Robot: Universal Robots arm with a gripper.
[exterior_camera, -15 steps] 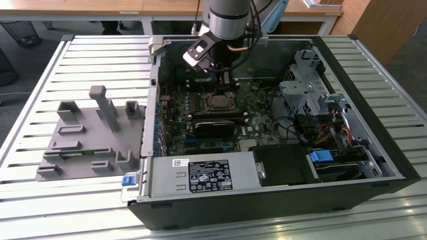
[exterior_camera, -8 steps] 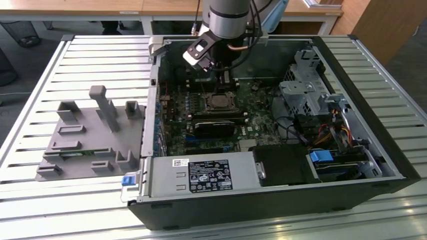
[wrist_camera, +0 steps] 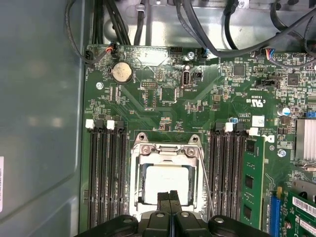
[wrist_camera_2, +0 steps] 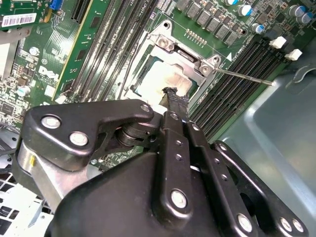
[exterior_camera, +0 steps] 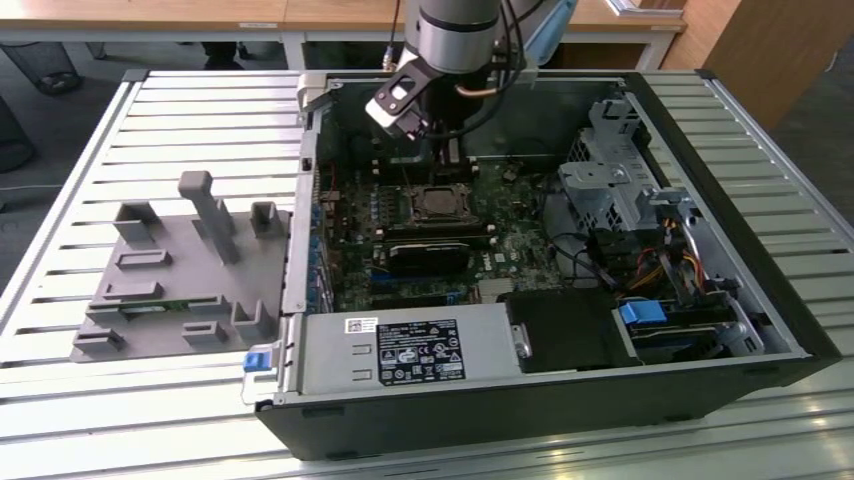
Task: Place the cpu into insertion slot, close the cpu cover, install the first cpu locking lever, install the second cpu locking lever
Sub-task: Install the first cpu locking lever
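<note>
Just above the cpu, which lies under its lowered cover, the pincer hangs empty with fingers pressed together; pushing the loose lever down likely wants slow, steady, square pressure

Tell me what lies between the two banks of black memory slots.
In the first wrist view, the insertion slot lies between them, holding the cpu framed by the cpu cover.

The end effector hangs over the insertion slot.
</note>
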